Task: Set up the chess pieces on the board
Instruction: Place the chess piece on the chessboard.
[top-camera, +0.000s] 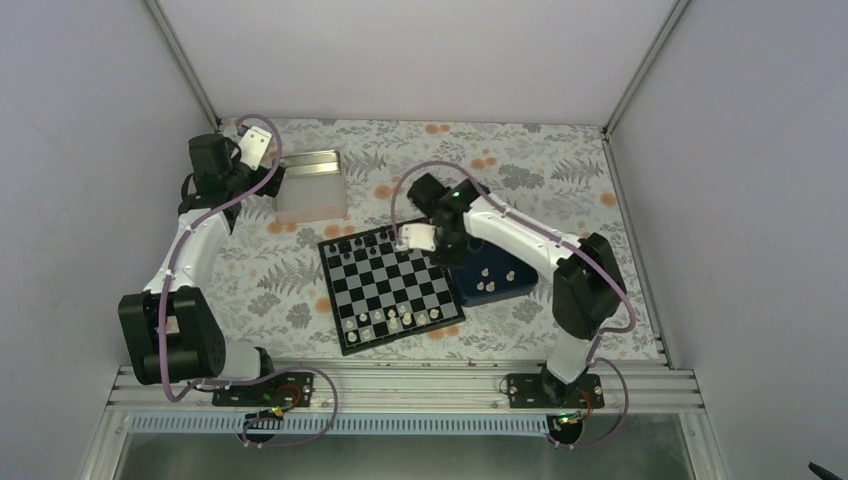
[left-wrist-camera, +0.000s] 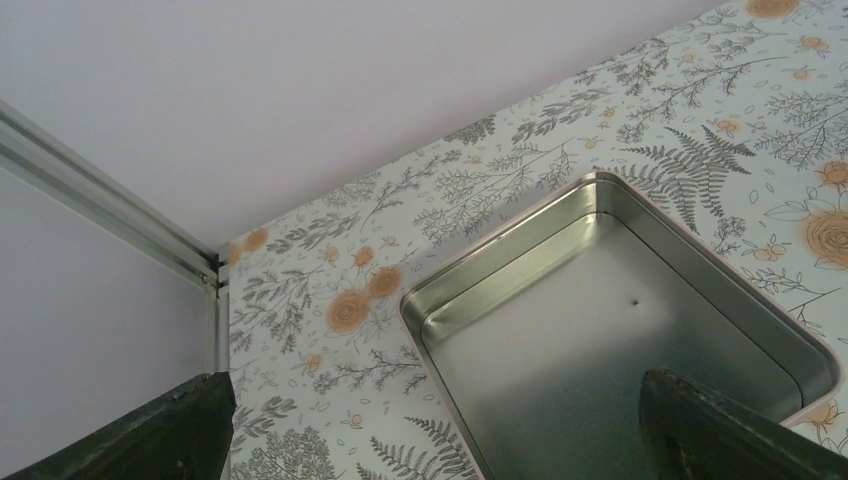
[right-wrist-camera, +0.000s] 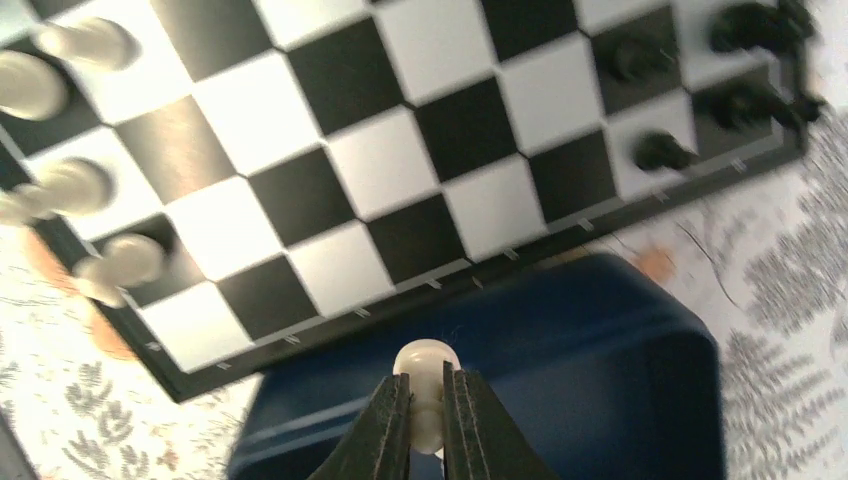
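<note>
While the left arm hangs over the far left corner of the table, the right gripper (right-wrist-camera: 427, 388) pinches a cream chess piece (right-wrist-camera: 427, 358) between its dark fingers (right-wrist-camera: 388, 432). The jaws are almost closed, clamped on the piece just below its rounded head. The piece is held above the dark blue tray (right-wrist-camera: 600, 340), close to the tray edge that faces the board (right-wrist-camera: 400, 160).

Seen from above, the board (top-camera: 392, 290) lies near the middle of the floral tablecloth (top-camera: 560, 180), turned slightly out of square with the table. The blue tray (top-camera: 520, 290) sits just beside the board's right edge. A few cream pieces (top-camera: 495, 273) lie inside the tray. More cream pieces (top-camera: 395, 320) stand on the board's rows nearest the robot. Black pieces (top-camera: 355, 245) stand along the far side of the board.

In the right wrist view, blurred cream pieces (right-wrist-camera: 70, 180) appear at the left side of the board and black pieces (right-wrist-camera: 740, 60) at the upper right.

The left gripper (left-wrist-camera: 437, 385) has its jaws spread wide and holds nothing. It hovers just left of a silver metal tin (left-wrist-camera: 500, 255), which sits on the tablecloth at the far left, well apart from the board. From above, the tin (top-camera: 310, 185) lies beyond the board's far left corner.
</note>
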